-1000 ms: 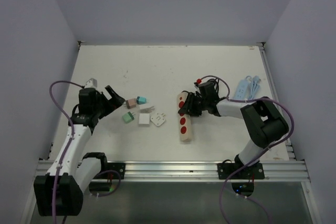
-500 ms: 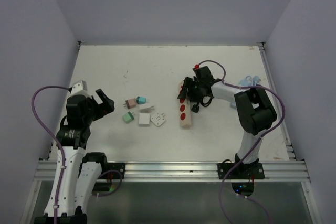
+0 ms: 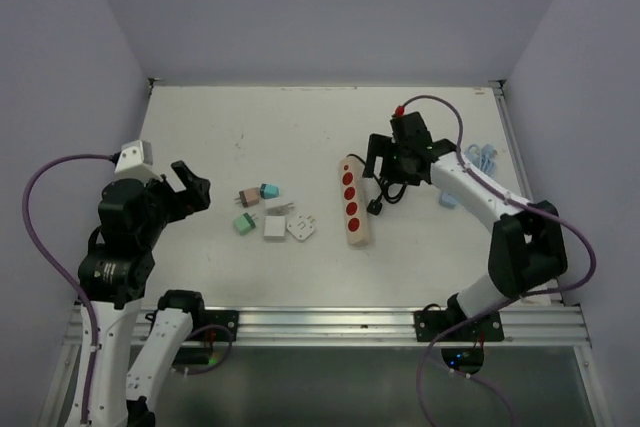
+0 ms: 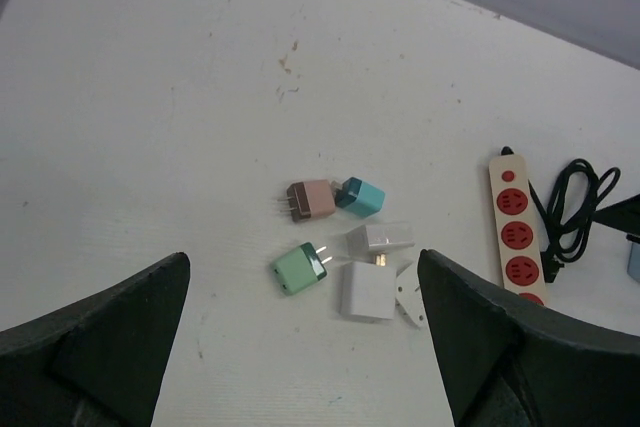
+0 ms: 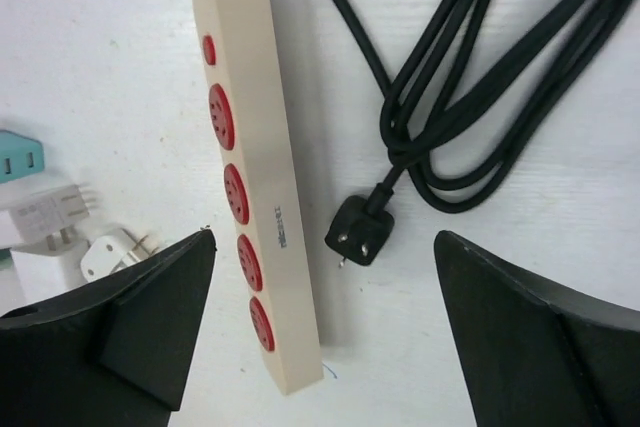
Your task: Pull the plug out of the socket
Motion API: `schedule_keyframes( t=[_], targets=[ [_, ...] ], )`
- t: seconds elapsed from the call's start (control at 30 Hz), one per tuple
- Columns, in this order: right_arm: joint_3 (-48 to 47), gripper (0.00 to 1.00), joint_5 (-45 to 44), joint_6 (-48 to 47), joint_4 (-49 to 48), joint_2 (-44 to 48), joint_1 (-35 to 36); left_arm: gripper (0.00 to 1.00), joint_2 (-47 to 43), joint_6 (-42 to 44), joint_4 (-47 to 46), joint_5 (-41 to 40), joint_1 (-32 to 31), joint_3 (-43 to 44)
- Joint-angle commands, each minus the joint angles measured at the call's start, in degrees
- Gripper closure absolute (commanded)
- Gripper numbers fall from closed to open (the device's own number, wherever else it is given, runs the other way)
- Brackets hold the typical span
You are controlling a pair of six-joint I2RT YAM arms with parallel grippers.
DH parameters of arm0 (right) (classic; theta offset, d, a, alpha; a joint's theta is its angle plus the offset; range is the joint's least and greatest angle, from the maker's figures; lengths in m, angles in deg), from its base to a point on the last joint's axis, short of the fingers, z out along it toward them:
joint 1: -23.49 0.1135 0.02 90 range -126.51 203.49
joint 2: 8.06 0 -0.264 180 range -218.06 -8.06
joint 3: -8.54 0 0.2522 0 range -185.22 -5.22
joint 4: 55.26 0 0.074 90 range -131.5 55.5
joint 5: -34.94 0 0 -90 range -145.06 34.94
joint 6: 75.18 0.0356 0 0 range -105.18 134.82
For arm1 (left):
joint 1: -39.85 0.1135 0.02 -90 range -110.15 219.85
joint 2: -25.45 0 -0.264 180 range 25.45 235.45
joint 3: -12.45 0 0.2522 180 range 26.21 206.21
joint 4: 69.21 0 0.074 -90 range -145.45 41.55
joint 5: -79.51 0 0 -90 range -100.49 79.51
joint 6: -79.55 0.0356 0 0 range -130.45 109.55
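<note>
The socket is a cream power strip (image 3: 355,209) (image 5: 255,177) with several red outlets, lying flat; none of its outlets shown holds anything. A black plug (image 5: 360,230) (image 3: 378,210) lies prongs-up on the table just right of the strip, apart from it, on a coiled black cord (image 5: 470,97). My right gripper (image 5: 322,239) (image 3: 395,167) hovers open above strip and plug, holding nothing. My left gripper (image 3: 193,187) (image 4: 302,262) is open and empty, high up, to the left of the loose adapters. The strip (image 4: 515,232) also shows at the right of the left wrist view.
Loose adapters lie left of the strip: brown (image 4: 312,199), teal (image 4: 360,197), green (image 4: 297,269), a white block (image 4: 368,290) and two more white ones. A light blue strip (image 3: 485,155) sits at the far right, partly behind my right arm. Walls close three sides.
My right gripper went from shut at the strip to open and drew back and up; the black plug now lies free. My left arm pulled back to the left and rose.
</note>
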Motion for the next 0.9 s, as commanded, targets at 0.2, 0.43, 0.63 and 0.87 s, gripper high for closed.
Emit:
schedule_keyframes(
  t=[0.2, 0.43, 0.63, 0.87],
  targets=[
    [-8.5, 0.01, -21.6, -5.2, 16.8, 21.8, -0.3, 0.01, -2.5, 5.9, 5.6, -14.5, -5.4, 16.0],
    [-12.8, 0.01, -27.4, -8.5, 23.2, 38.4, -0.2, 0.0, 0.6, 5.8, 7.0, -16.9, -6.5, 26.7],
    [-15.2, 0.01, -28.3, -13.9, 23.1, 52.8, -0.2, 0.0, 3.6, 6.1, 9.5, -20.1, -7.0, 33.2],
    [-14.9, 0.01, -31.9, -20.1, 21.1, 64.1, -0.3, 0.01, 4.3, 6.4, 10.0, -24.2, -7.9, 37.9]
  ],
)
